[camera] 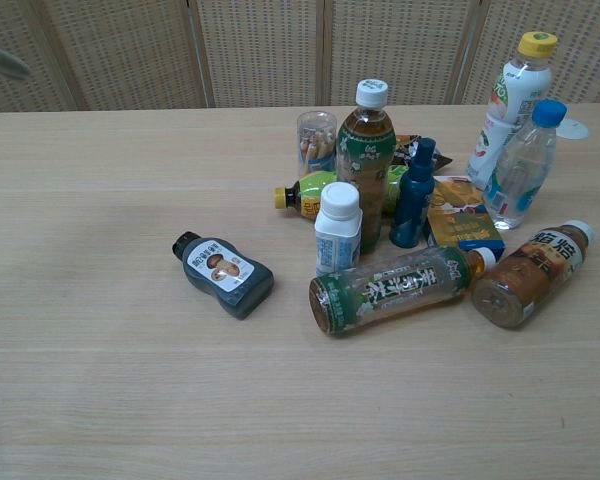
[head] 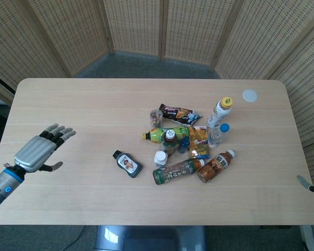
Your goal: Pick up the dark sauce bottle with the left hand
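The dark sauce bottle [head: 127, 163] lies on its side at centre-left of the table [head: 73, 104], w/ cap on, while the left hand [head: 40, 150] hovers at left, fingers spread apart & empty; right hand state I cannot tell.

The left hand [head: 39, 150] has a silver-grey back, dark-jointed fingers and a blue-ringed wrist
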Action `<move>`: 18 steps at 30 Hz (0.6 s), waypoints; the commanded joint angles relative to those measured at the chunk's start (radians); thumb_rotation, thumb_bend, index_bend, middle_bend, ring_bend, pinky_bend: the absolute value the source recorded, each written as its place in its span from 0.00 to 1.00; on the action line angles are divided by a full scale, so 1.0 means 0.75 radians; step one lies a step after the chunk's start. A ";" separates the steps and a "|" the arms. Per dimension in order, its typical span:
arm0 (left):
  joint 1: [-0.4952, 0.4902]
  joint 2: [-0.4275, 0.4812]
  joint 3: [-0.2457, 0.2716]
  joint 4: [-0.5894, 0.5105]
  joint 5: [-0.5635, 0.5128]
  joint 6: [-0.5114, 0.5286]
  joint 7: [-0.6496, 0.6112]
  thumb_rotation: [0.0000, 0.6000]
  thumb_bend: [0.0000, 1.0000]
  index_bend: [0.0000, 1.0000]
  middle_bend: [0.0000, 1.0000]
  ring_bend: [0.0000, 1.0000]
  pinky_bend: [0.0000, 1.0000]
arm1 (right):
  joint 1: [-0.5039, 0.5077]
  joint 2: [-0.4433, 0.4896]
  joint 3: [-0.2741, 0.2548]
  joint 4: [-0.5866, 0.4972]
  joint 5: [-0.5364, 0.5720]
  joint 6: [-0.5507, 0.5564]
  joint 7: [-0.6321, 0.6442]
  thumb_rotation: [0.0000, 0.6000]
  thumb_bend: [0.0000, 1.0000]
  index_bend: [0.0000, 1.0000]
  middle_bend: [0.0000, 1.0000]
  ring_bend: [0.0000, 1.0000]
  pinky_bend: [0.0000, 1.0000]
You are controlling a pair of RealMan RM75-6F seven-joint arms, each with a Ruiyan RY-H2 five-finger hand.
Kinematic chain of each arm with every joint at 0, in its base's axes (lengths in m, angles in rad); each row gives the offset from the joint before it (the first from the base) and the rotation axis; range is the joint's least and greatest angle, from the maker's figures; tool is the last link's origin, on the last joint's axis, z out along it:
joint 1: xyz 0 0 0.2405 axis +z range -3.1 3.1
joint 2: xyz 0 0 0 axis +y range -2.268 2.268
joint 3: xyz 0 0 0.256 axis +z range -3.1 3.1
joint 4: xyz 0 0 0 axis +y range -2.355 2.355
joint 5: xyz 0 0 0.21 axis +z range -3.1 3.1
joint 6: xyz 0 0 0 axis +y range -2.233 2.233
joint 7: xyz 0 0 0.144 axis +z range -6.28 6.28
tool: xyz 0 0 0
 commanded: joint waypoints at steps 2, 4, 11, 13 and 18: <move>-0.078 -0.119 0.022 0.054 0.010 -0.104 0.077 1.00 0.34 0.00 0.00 0.00 0.00 | -0.012 0.008 -0.003 -0.007 0.000 0.014 0.001 0.86 0.01 0.00 0.00 0.00 0.00; -0.099 -0.175 0.024 0.088 0.007 -0.126 0.124 1.00 0.34 0.00 0.00 0.00 0.00 | -0.018 0.011 -0.003 -0.007 0.000 0.022 0.005 0.86 0.01 0.00 0.00 0.00 0.00; -0.166 -0.381 0.023 0.196 -0.048 -0.197 0.232 1.00 0.34 0.00 0.00 0.00 0.00 | -0.041 0.022 -0.007 0.002 0.003 0.048 0.024 0.86 0.01 0.00 0.00 0.00 0.00; -0.180 -0.420 0.021 0.217 -0.069 -0.213 0.262 1.00 0.34 0.00 0.00 0.00 0.00 | -0.049 0.025 -0.009 0.005 0.005 0.055 0.029 0.85 0.01 0.00 0.00 0.00 0.00; -0.226 -0.540 0.015 0.285 -0.118 -0.256 0.334 1.00 0.34 0.00 0.00 0.00 0.00 | -0.064 0.033 -0.010 0.006 0.013 0.068 0.039 0.85 0.01 0.00 0.00 0.00 0.00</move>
